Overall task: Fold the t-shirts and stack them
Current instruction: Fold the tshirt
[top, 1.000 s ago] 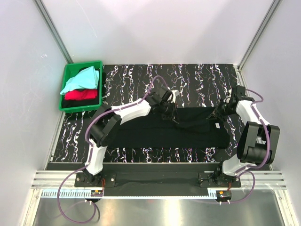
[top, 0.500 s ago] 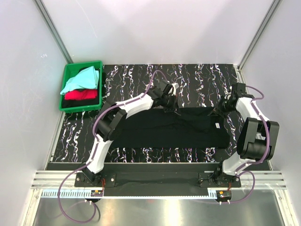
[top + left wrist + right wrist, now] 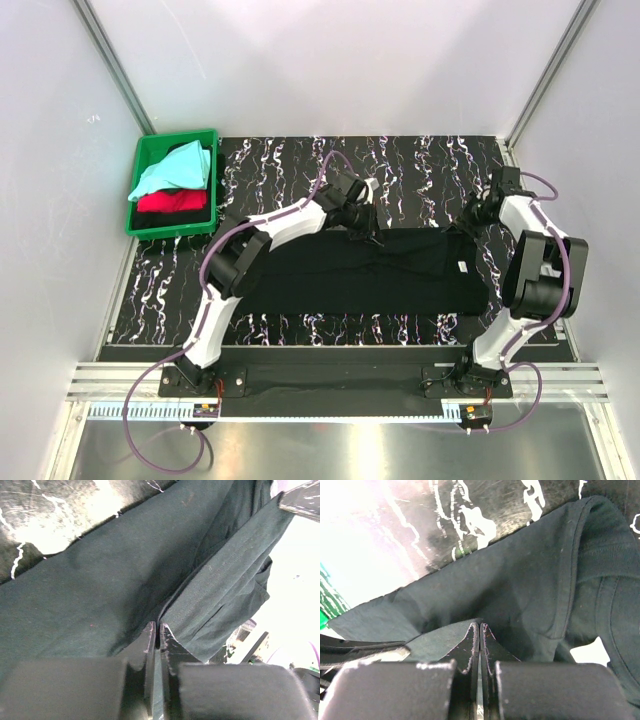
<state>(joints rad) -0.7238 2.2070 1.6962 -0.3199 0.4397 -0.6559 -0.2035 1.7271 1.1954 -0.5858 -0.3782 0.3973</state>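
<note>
The black t-shirt (image 3: 370,272) lies folded into a long band across the tabletop, its small white neck label (image 3: 462,266) near the right end. My left gripper (image 3: 361,222) is at the band's far edge, slightly right of the middle, shut on a fold of the black cloth (image 3: 210,595). My right gripper (image 3: 467,222) is at the far right corner, shut on the black cloth (image 3: 520,595) near the collar. A pale aqua t-shirt (image 3: 172,167) and a red t-shirt (image 3: 172,201) lie in the green crate (image 3: 147,225).
The green crate stands at the table's far left corner. Grey walls close in the left, back and right sides. The arm bases and a metal rail (image 3: 330,380) run along the near edge.
Both grippers have moved toward the far side of the table with the shirt's far edge. The band has been pulled flatter.
</note>
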